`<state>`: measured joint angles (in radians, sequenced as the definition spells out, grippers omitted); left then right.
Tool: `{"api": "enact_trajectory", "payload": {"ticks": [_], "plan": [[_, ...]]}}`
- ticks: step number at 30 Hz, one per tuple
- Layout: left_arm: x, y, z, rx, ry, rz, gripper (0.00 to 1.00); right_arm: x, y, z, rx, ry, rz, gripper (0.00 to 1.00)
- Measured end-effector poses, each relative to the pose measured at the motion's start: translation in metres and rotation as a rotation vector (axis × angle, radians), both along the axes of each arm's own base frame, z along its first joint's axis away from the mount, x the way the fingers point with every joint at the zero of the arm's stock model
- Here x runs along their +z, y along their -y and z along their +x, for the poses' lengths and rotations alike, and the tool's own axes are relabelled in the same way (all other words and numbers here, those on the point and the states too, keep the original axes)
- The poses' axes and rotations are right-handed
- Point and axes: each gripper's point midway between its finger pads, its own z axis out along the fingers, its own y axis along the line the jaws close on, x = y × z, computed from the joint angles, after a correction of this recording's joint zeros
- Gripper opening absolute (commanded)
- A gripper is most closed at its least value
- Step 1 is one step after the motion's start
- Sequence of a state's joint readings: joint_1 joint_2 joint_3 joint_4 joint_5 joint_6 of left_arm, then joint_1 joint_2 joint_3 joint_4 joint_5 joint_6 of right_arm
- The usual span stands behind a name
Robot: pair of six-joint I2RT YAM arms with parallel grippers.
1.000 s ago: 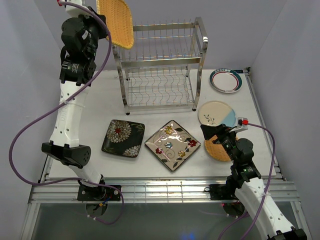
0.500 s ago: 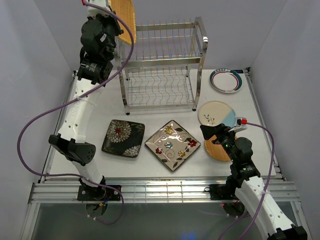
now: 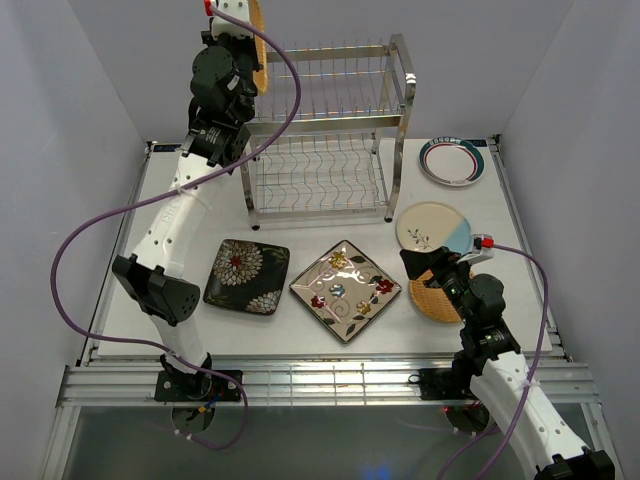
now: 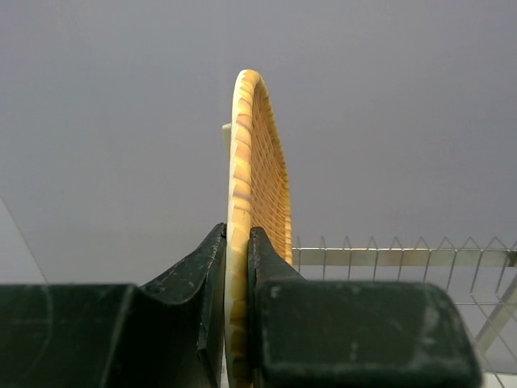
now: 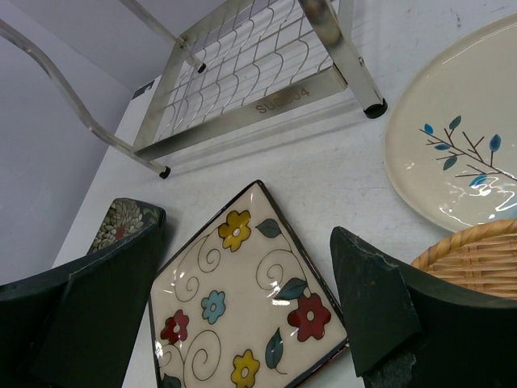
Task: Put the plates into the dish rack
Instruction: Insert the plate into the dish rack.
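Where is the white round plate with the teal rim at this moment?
In the top view, the teal-rimmed plate lies flat at the far right corner of the table, right of the dish rack and behind the cream-blue plate.

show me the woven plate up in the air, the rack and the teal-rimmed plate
raised woven plate [image 4: 241, 186], left wrist view, on its rim
rack [image 3: 320, 120], top view, front rail of the upper tier
teal-rimmed plate [image 3: 453, 161], top view, its white centre

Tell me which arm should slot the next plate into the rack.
Left. The left claw grips a woven plate on edge beside the dish rack's top tier; the right claw hangs open and empty low over the table.
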<state>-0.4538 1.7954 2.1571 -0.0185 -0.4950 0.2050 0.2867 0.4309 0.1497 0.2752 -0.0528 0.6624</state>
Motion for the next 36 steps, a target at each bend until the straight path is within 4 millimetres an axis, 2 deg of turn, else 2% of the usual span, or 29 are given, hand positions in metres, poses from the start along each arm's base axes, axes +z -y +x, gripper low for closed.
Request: {"api": "enact_trajectory", "payload": {"ticks": [10,26,36], "plan": [[0.002,-0.008,0.0,0.047,0.019,0.023,0.0,0.001,0.0,0.001,0.0,0.004,0.001,0.9],[-0.053,-0.002,0.016,0.063,-0.086,0.102,0.0,0.002,0.0,0.001,0.0,0.008,0.002,0.9],[-0.055,-0.007,0.017,0.068,-0.081,0.088,0.02,0.003,0.0,0.001,0.0,0.012,0.003,0.9]]}}
